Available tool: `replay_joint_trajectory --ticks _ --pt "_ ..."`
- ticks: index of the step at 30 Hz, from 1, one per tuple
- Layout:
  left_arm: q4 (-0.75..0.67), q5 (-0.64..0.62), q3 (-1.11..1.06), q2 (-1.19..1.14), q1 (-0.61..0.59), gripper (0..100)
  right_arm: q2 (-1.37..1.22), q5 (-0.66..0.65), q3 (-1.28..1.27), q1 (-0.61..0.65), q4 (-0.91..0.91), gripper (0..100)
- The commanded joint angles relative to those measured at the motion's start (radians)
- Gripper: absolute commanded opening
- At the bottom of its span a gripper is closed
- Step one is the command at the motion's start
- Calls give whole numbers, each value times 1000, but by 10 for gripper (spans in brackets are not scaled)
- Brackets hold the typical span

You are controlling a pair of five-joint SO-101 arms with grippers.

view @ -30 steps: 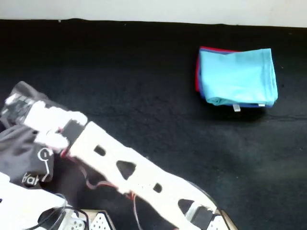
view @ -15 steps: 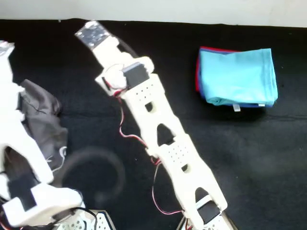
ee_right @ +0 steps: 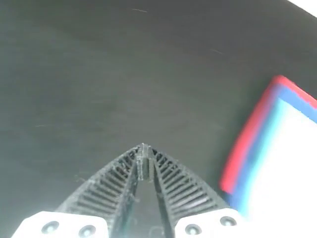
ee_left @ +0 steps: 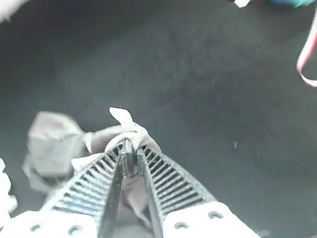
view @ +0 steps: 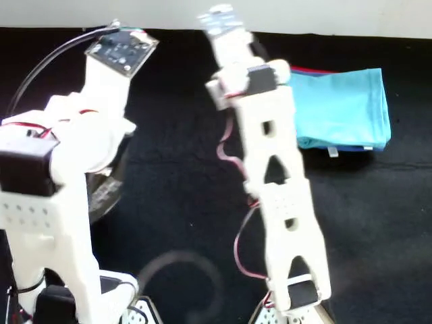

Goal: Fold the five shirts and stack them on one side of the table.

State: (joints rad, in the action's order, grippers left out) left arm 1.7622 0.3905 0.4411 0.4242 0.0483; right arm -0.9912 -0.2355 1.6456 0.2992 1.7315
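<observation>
Nearest, over the black bench (view: 182, 169), the left hand (ee_left: 130, 148) pinches a crumpled grey shirt (ee_left: 52, 141). Beyond it, the right hand (ee_right: 143, 161) is closed on nothing, and its arm overlaps the folded stack (view: 344, 108), light blue over red, far right.

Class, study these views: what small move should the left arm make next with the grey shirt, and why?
Probably lower the grey shirt onto the bare black table and lay it out flat. The left gripper is shut on it while it is bunched up, so it cannot be folded yet. The right gripper is shut and empty, near the folded stack.
</observation>
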Motion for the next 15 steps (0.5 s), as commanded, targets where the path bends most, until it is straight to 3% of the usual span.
replay_joint_trajectory --ticks 1,5,10,13,15 --pt "-20 -8 191 -51 90 9 71 -6 122 -128 8 6" --pt "-23 -12 410 -140 213 9 71 -6 122 -206 24 6" --pt "-12 -146 604 -193 323 9 71 -6 122 -246 27 6" --pt "5 -161 588 -193 300 9 71 -6 120 -245 28 6" --pt "5 -161 524 -188 197 9 71 -6 120 -240 28 6"
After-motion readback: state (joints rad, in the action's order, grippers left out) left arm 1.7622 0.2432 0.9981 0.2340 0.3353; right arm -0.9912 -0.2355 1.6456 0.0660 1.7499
